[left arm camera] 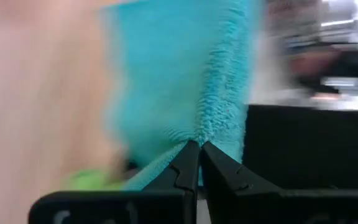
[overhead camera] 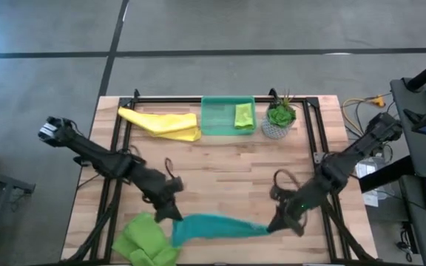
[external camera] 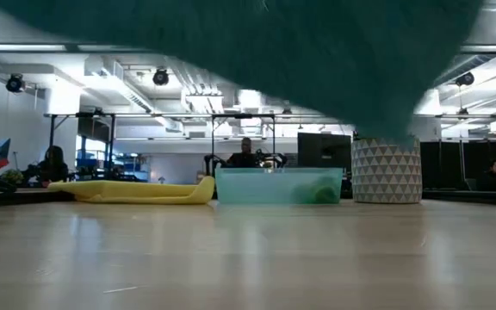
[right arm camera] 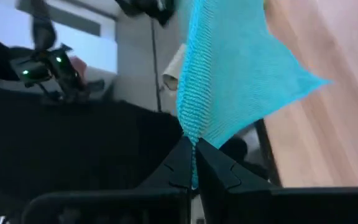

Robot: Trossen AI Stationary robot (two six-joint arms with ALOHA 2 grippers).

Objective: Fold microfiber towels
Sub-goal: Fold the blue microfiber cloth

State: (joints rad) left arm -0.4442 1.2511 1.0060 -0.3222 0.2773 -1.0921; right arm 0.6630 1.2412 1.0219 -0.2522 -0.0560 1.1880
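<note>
Teal-blue towel [external camera: 257,60] hanging close before the low camera, filling the top of that view, stretched between both grippers above the table's near edge. Left gripper [overhead camera: 173,214] clamped tight on one end, cloth pinched right at the fingertips [left arm camera: 188,163] and fanning away from them. Right gripper [overhead camera: 278,224] closed just as tight on the other end, cloth rising from between its fingertips [right arm camera: 182,163] in a taut wedge. Lime green towel [overhead camera: 146,240] bunched on the wooden table [overhead camera: 220,166] just beside the left gripper, at the near left corner. Yellow towel [overhead camera: 161,123] lying crumpled at the far side, beside the translucent green tray [overhead camera: 217,117]. Second lime green towel [overhead camera: 243,115] folded inside that tray. Potted plant [overhead camera: 279,120] next to the tray.
</note>
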